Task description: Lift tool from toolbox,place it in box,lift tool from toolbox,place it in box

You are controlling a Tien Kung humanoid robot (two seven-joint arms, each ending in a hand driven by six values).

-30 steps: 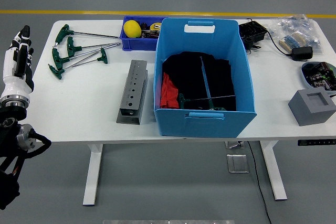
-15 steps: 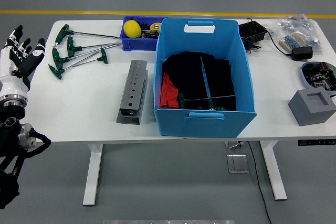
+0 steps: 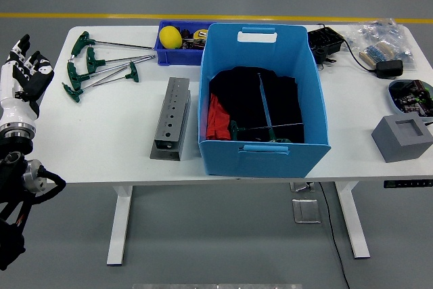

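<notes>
Table (image 3: 122,140) left edge: left robot hand (image 3: 24,76) off it, fingers spread.

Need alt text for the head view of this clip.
A large blue plastic box on a white table holds two green-handled T-wrenches. More green-handled T-wrenches lie far left beside a grey metal holder; the robot's left hand is raised, open, off the table's left edge.
</notes>
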